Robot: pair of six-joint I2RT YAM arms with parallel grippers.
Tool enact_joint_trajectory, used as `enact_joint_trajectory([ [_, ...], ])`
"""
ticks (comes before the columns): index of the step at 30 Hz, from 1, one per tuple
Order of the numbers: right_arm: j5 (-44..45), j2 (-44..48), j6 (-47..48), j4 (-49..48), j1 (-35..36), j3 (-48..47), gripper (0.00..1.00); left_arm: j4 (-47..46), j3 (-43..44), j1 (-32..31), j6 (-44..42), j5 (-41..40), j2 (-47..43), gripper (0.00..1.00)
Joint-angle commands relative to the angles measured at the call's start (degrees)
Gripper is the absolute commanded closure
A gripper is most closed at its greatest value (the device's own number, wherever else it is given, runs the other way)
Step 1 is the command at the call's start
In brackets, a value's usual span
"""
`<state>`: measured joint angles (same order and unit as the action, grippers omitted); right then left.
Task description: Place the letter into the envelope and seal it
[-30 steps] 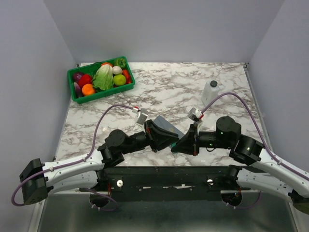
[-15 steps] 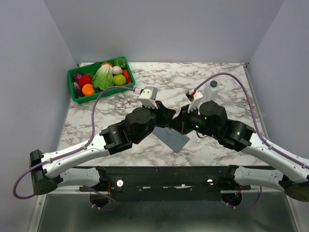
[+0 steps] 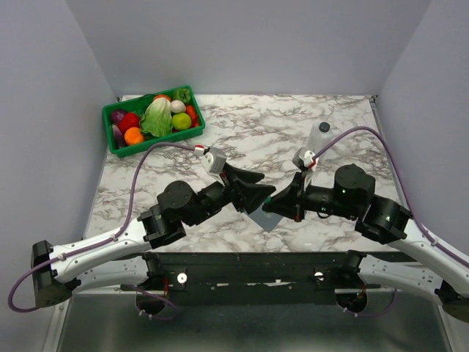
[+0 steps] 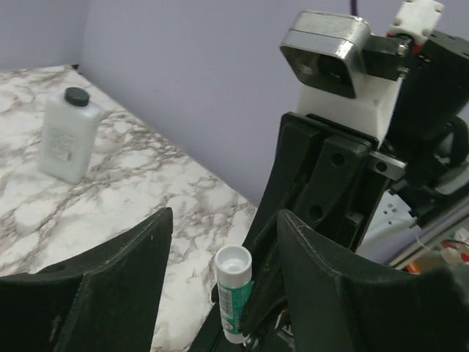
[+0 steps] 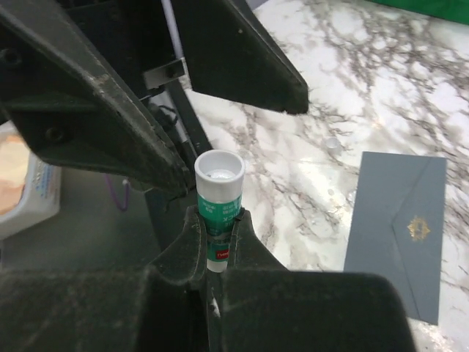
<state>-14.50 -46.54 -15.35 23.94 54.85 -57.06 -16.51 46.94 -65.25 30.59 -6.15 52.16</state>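
Observation:
The slate-grey envelope (image 5: 399, 227) lies flat on the marble table, its flap seam and a small gold emblem facing up. From above, the envelope (image 3: 265, 218) is partly covered by both grippers. My right gripper (image 5: 218, 227) is shut on a green-and-white glue stick (image 5: 219, 183), whose white end points at the left arm. My left gripper (image 4: 223, 220) is open. Its two fingers (image 5: 242, 59) stand wide on either side of the glue stick (image 4: 234, 293), apart from it. In the top view the left gripper (image 3: 262, 192) and right gripper (image 3: 277, 205) meet tip to tip above the envelope.
A green crate (image 3: 117, 147) of toy vegetables stands at the back left. A white bottle with a dark cap (image 3: 319, 137) stands at the back right and also shows as the bottle (image 4: 68, 136). The black arm mount runs along the table's near edge.
The left gripper has opened from a narrow hold to wide jaws. Both arms have risen a little, still over mid-table. The right gripper has kept hold of the glue stick.

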Motion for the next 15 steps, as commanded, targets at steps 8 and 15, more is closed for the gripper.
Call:
enact_joint_trajectory([
  [8,-12.1,4.4,1.3,-3.2,0.3,2.1,0.99,-17.4,-3.1,0.7,2.5,28.1,2.6,0.49],
  [15,-12.3,5.2,1.1,-3.2,0.3,2.2,0.99,-16.2,-2.6,0.7,2.4,27.1,2.9,0.66],
])
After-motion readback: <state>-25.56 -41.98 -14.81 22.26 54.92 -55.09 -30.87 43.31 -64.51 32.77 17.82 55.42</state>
